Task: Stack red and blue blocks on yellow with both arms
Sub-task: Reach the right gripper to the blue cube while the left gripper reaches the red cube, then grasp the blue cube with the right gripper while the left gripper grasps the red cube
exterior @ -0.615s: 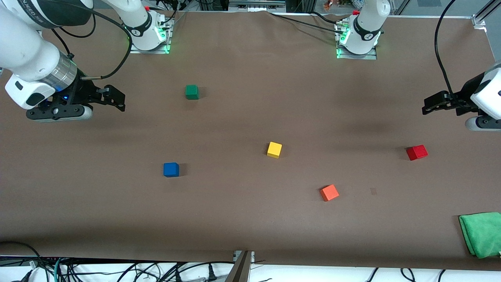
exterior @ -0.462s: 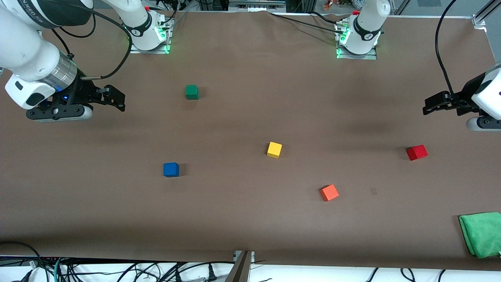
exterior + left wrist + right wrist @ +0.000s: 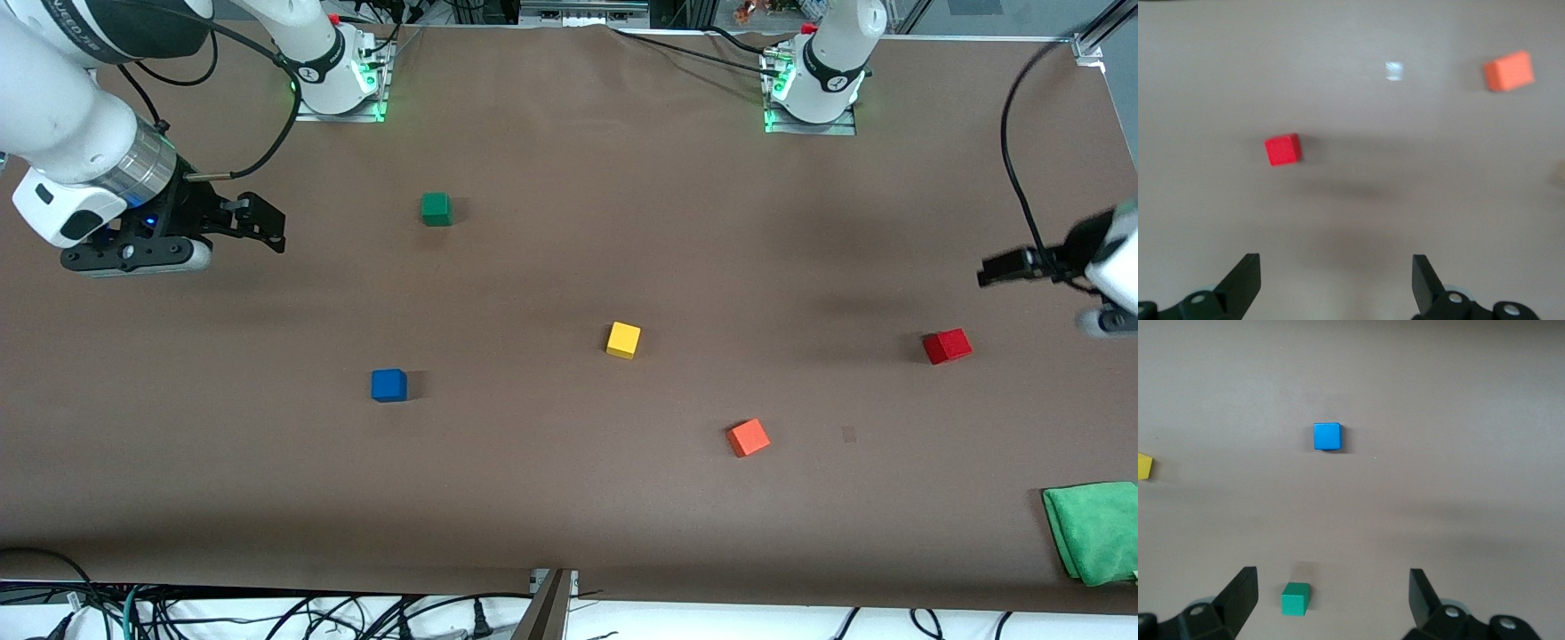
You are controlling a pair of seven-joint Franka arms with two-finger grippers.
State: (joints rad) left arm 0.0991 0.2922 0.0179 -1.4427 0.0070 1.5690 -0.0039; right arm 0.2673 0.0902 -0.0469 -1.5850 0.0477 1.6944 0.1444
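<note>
Your left gripper hangs wide open over the table near the red block. Your right gripper waits, open too.

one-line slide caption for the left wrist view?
Open left gripper over bare table, red block and orange-red cube on the surface ahead, neither touched.

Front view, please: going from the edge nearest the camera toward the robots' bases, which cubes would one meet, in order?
orange-red cube → blue cube → red cube → yellow cube → green cube
</note>
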